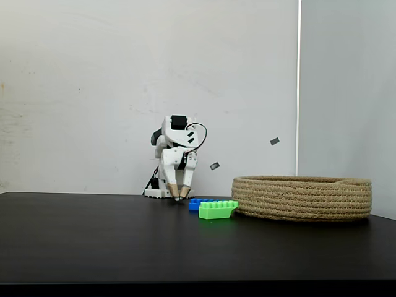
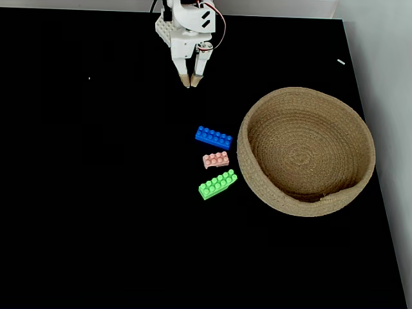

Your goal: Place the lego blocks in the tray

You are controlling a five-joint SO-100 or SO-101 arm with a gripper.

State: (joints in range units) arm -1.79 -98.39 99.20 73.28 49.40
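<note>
Green brick (image 2: 217, 184) lies nearest on the black bench (image 2: 96, 212), then a pink brick (image 2: 216, 159) and the blue brick (image 2: 214, 136), all just beside the empty tray (image 2: 257, 187). From the side, green hides pink. Hand (image 2: 192, 81), farthest back, fingertips closed together, holds nothing.

Three studded bricks lie on the black table (image 2: 96, 193), one of each colour: one blue brick (image 2: 214, 137), one pink brick (image 2: 216, 159) and one lime green brick (image 2: 217, 184). In the low side-on fixed view two of them can be made out, the green brick (image 1: 218, 210) in front of the blue brick (image 1: 198, 203) (the pink one cannot be picked out there). There is one round rope basket (image 2: 360, 174), and one robot arm (image 2: 185, 32).
</note>
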